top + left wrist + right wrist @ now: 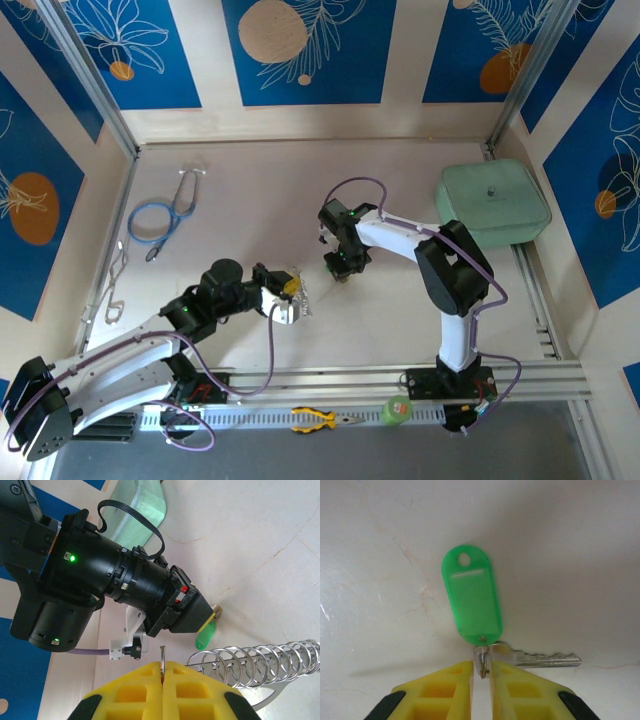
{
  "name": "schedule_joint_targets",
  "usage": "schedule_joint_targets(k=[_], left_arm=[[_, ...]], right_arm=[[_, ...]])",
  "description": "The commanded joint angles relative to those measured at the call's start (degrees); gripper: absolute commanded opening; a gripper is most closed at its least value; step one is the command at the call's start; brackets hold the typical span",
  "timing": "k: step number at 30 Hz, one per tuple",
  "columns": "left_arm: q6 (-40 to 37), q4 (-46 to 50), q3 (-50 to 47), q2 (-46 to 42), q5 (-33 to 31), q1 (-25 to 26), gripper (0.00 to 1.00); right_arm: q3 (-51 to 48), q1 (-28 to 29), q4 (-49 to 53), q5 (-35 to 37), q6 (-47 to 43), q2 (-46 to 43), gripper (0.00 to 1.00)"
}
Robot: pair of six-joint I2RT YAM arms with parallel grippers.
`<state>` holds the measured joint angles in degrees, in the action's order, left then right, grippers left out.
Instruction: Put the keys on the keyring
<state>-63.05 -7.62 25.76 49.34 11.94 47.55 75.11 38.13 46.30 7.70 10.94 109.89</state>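
Silver key [545,659] with its green tag [470,597] lies flat on the desk [580,550]. My right end effector [481,666] is slightly open around the split ring [481,656] that joins them. My left end effector [162,666] is pinched shut on a wire loop [162,654], with the keyring [255,662] coil just beside it. Risk: the thin ring twists out of the pinch on lifting, and the swinging tag could snag the coil.
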Motion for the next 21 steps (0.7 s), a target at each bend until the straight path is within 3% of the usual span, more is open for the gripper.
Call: schedule_joint_targets(k=[1, 9, 21], left_arm=[[-0.3, 0.0, 1.7, -0.1, 1.7, 0.7, 0.0], [-0.3, 0.2, 1.7, -0.2, 1.6, 0.6, 0.0], [-0.3, 0.0, 1.6, -0.2, 1.6, 0.6, 0.0]], right_arm=[[1.3, -0.2, 1.3, -1.9, 0.2, 1.1, 0.16], [1.5, -0.3, 1.2, -2.2, 0.2, 1.0, 0.11], [1.7, -0.2, 1.4, -1.4, 0.6, 0.9, 0.15]])
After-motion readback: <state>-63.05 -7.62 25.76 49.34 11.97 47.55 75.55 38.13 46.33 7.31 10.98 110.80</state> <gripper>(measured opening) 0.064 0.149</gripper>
